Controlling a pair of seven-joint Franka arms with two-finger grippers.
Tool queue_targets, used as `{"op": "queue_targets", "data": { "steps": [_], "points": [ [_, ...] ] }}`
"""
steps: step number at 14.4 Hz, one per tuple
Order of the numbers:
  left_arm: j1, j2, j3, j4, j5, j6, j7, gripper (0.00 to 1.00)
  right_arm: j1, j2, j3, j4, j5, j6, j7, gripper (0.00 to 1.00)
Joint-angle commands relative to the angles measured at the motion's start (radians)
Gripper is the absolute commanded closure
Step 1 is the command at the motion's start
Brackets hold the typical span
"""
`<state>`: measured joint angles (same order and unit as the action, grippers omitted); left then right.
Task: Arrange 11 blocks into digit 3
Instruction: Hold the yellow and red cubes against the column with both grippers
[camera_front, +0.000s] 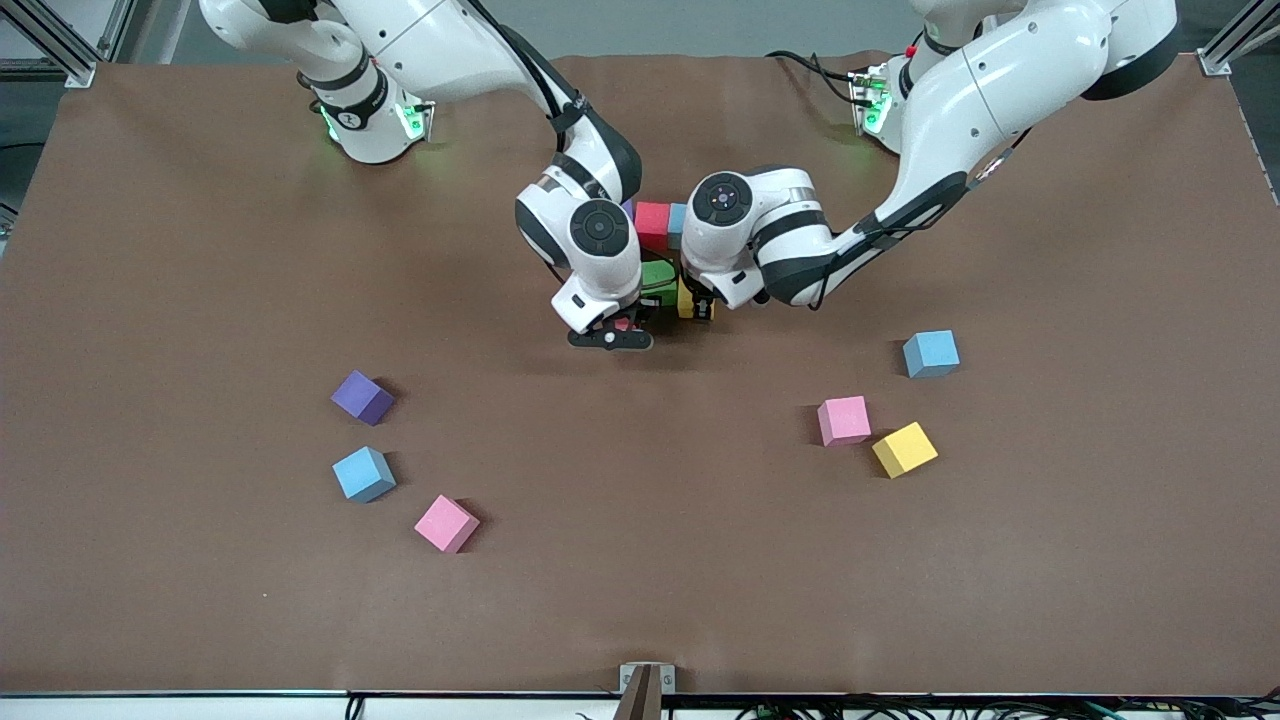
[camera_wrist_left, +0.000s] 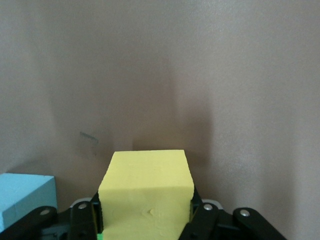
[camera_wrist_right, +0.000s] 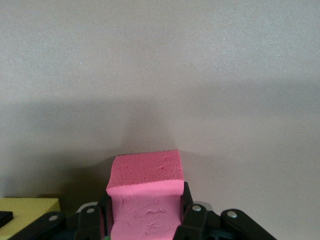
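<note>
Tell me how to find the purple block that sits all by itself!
Start at the right arm's end of the brown table, where three loose blocks sit together. The purple block is the one farthest from the front camera there, beside a light blue block and a pink block. No other loose block is purple.

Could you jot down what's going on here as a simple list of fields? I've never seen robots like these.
Left gripper: shut on a yellow block, low at the cluster
Right gripper: shut on a pink block, low at the cluster, beside the left gripper
Cluster at mid-table: red block, green block, partly hidden by the arms
Loose blocks toward the right arm's end: purple, light blue, pink
Loose blocks toward the left arm's end: light blue, pink, yellow
Digit 3: unfinished
</note>
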<state>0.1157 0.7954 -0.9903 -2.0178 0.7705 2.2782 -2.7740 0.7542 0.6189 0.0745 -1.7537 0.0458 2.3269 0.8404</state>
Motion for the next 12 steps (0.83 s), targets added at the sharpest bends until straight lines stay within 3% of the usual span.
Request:
{"op": "queue_targets", "data": {
  "steps": [1,12],
  "points": [
    [-0.067,0.021,0.038,0.028,0.007,0.007,-0.183,0.72,-0.001,-0.033,0.002,-0.047,0.014,0.014,0.011,0.99],
    [-0.080,0.022,0.042,0.034,0.000,0.007,-0.188,0.72,-0.004,-0.030,-0.004,-0.047,0.012,0.011,0.008,0.99]
  ]
}}
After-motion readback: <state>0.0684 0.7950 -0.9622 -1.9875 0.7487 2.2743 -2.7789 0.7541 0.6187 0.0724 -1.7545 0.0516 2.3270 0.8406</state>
